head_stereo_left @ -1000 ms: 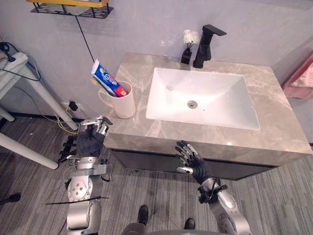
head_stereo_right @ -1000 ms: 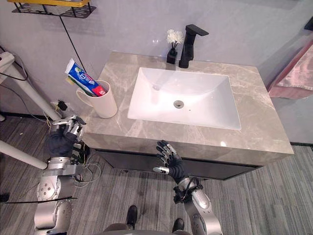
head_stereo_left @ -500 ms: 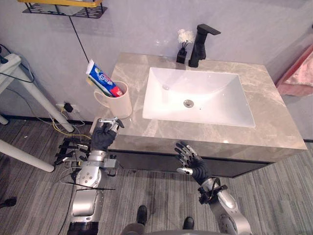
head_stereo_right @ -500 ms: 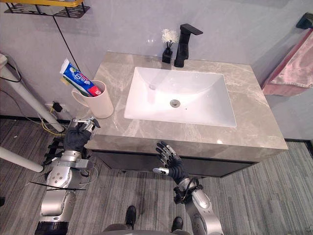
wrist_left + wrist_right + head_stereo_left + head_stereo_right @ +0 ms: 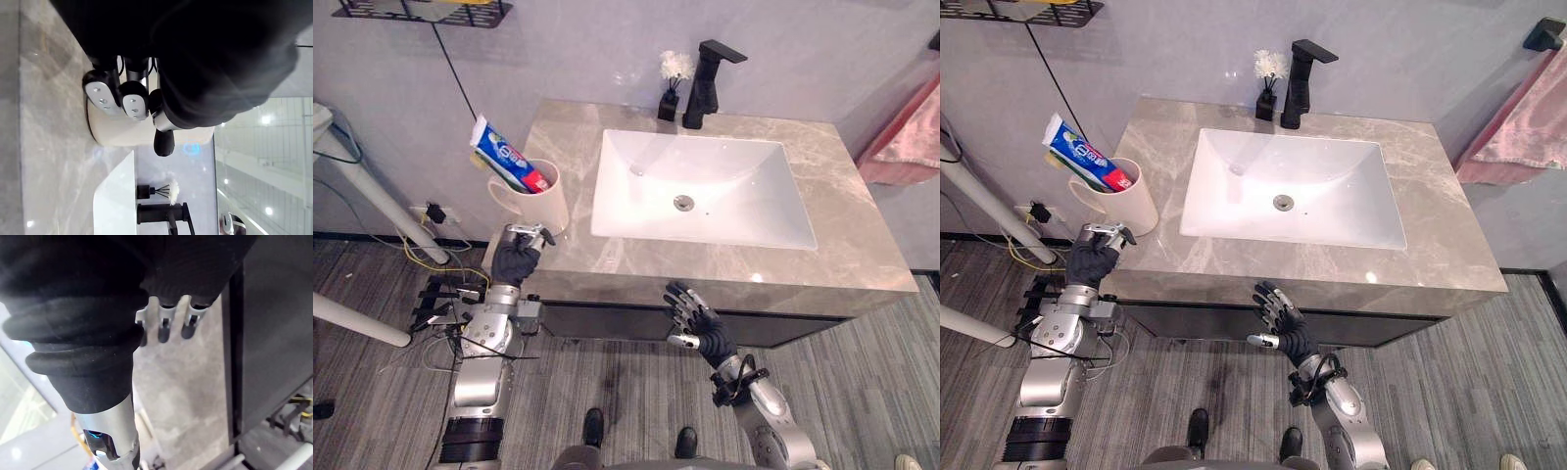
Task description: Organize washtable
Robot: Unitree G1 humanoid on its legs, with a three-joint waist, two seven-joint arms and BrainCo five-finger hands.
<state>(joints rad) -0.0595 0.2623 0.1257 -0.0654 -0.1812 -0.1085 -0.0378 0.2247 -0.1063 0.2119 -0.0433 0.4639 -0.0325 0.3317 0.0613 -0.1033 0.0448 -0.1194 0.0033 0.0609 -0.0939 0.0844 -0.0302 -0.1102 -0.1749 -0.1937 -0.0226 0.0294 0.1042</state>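
Left wrist view resolves left hand (image 5: 517,260): fingers curled, empty, just short of cream ceramic mug (image 5: 548,206). Eye views add blue-and-red toothpaste tube (image 5: 499,155) tilted in mug, left of white rectangular sink (image 5: 705,186). Right hand (image 5: 701,326) spread, below sink's front. Grey marble countertop (image 5: 847,245) surrounds sink; black faucet (image 5: 707,70) behind sink. Left hand has moved nearer mug; right hand unmoved.

Grey wall (image 5: 587,49), grey plank floor (image 5: 862,392)
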